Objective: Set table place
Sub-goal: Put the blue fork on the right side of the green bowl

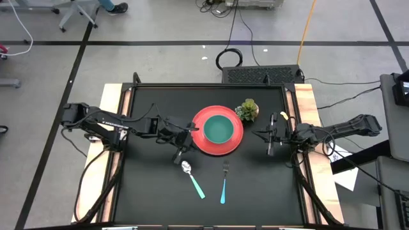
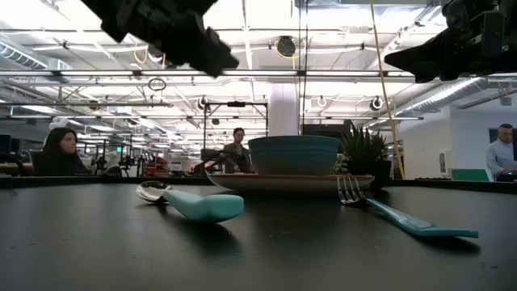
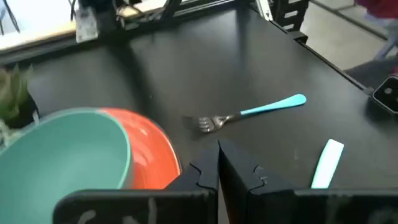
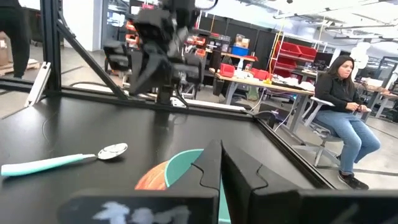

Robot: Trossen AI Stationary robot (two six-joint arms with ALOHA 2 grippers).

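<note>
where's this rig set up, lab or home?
Likely a robotics lab or open workshop: exposed ceiling trusses and lights, red storage bins on shelving, and a person at a workbench behind the black table.

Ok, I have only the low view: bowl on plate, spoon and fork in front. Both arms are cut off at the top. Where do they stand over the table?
Observer: The left arm ends close by the plate's left rim. The right arm ends to the plate's right, apart from it.
Operator: Do their jaws hold something?
Observer: No, both pairs of jaws are shut and empty.
Operator: And how do the two handles lie?
Observer: Both point away from the plate. The fork lies almost straight, and the spoon slants, with its handle end nearer the fork's.
</note>
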